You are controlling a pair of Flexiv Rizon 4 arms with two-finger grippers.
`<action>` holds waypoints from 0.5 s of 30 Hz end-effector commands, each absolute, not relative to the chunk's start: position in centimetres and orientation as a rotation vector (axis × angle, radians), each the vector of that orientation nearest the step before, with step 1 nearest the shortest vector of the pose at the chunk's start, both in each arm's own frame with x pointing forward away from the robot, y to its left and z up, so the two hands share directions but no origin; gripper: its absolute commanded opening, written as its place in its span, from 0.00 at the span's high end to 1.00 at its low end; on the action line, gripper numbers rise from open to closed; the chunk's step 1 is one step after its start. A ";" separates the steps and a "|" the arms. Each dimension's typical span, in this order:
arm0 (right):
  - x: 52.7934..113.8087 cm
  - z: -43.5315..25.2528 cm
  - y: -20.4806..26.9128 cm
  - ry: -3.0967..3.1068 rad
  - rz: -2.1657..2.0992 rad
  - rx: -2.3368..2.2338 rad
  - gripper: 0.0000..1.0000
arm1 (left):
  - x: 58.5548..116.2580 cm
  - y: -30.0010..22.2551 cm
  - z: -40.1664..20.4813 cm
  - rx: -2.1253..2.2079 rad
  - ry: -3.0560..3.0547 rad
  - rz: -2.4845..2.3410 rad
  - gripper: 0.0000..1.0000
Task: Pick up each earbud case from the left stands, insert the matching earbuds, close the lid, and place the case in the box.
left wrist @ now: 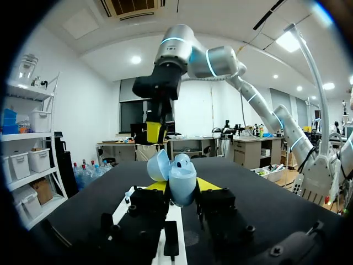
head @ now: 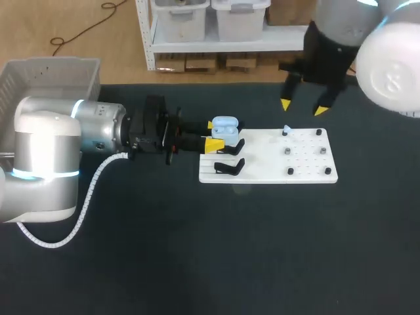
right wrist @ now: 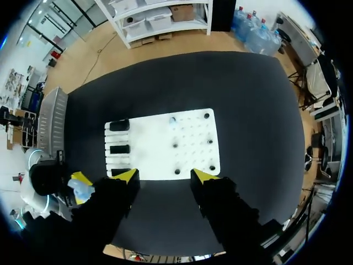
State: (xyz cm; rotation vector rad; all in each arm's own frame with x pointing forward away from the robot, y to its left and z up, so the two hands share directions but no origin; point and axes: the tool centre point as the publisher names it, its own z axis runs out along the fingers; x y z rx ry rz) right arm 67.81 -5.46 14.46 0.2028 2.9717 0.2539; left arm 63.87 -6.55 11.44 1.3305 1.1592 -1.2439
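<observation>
Head view: the left tool (head: 212,134) is closed on the open earbud case (head: 225,126), one yellow tip on each side, and holds it at the left end of the white board (head: 308,164); the right tool (head: 302,106) hangs spread wide and empty over the board's far edge, near a single pale earbud (head: 287,129) standing on the board; the box (head: 52,72) sits at the far left corner of the surface (head: 197,249), behind the left arm. Risk: both tools must work close together over the board, so a poorly judged approach may bring their fingers into contact. Left wrist view: the case sits between the yellow tips with its lid (left wrist: 159,165) swung up and back; the right tool hangs ahead of it, well apart. Risk: the tips grip only the rounded lower shell, so downward pressure during insertion may rotate the case or push it out of the grip; a knock on the lid may swing it shut before the earbud is seated. Right wrist view: the fingers stand wide apart above the board's near edge; the three black stands (right wrist: 118,149) appear bare; the held case is off the board, beside the left arm. Risk: the earbud is small and smooth, so an off-centre pinch may flick it across the board or tilt it; a tilted earbud will not seat in its cavity; only one earbud stands on the board, as a second one already sits in the open case.
</observation>
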 end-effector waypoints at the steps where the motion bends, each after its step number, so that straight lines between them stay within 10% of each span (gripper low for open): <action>1: 69.8 12.3 -5.5 2.983 0.189 0.184 0.39 | 63.9 -6.5 11.4 1.331 1.158 -1.245 1.00; 15: 73.5 6.6 -6.7 2.985 0.130 0.165 0.46 | 63.9 -6.5 11.4 1.331 1.158 -1.245 1.00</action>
